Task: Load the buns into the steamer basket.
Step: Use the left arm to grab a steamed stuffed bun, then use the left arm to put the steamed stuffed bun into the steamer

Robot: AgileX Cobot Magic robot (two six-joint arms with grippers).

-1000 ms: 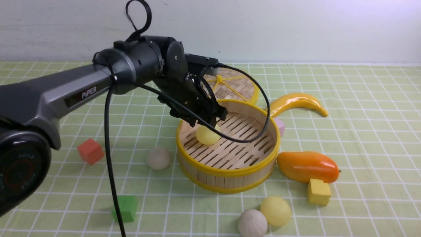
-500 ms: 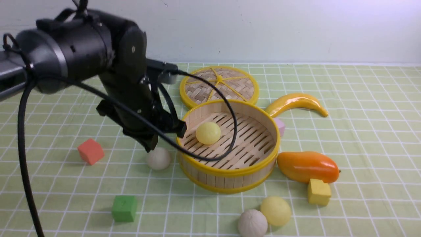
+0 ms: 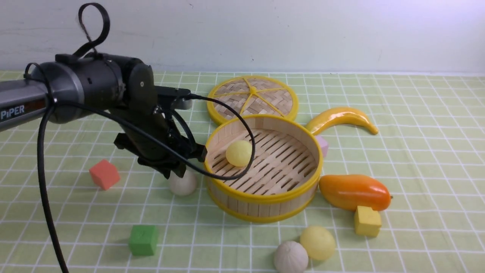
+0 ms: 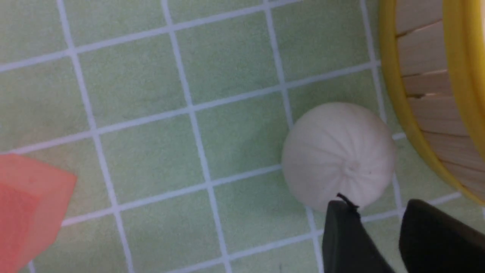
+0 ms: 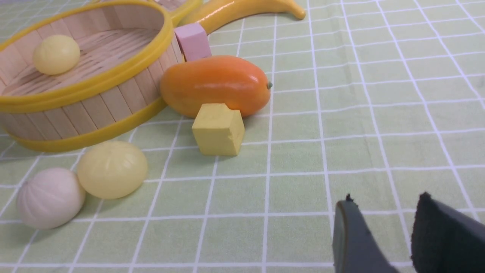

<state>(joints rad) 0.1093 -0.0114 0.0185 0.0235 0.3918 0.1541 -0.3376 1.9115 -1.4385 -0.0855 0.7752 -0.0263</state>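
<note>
**A:** How does the left pincer (image 4: 377, 212) stand?

**B:** Its two fingers are apart with a narrow gap, and nothing sits between them. It hangs low over the checked cloth (image 3: 416, 151). An off-white bun (image 4: 339, 155) lies just ahead of its tips. I cannot tell whether one finger touches the bun's edge.

**A:** What room does it have?

**B:** It is tight on the pincer's right. The steamer basket (image 3: 261, 204) stands just beside that bun, so its slatted wall and yellow lower rim are the nearest edge. On its left the cloth runs open as far as a red cube (image 3: 104, 174), well apart. A green cube (image 3: 143, 239) lies nearer the robot, also well apart.

**A:** And the other buns?

**B:** A pale yellow bun (image 3: 239, 153) lies on the basket's slotted floor, just over the wall from the left pincer. A second pale yellow bun (image 5: 112, 169) and a second off-white bun (image 5: 49, 197) sit side by side on the cloth near the basket's wall. They are ahead of the right pincer (image 5: 384, 206), toward the robot's left.

**A:** And the right pincer?

**B:** Its fingers are apart and empty, low over open cloth. Ahead of it a yellow cube (image 5: 218, 129) stands right against a mango (image 5: 214, 84). Beyond them a pink cube (image 5: 193, 41) is against the basket, then a banana (image 5: 242, 11). The woven lid (image 3: 252, 99) lies past the basket.
</note>
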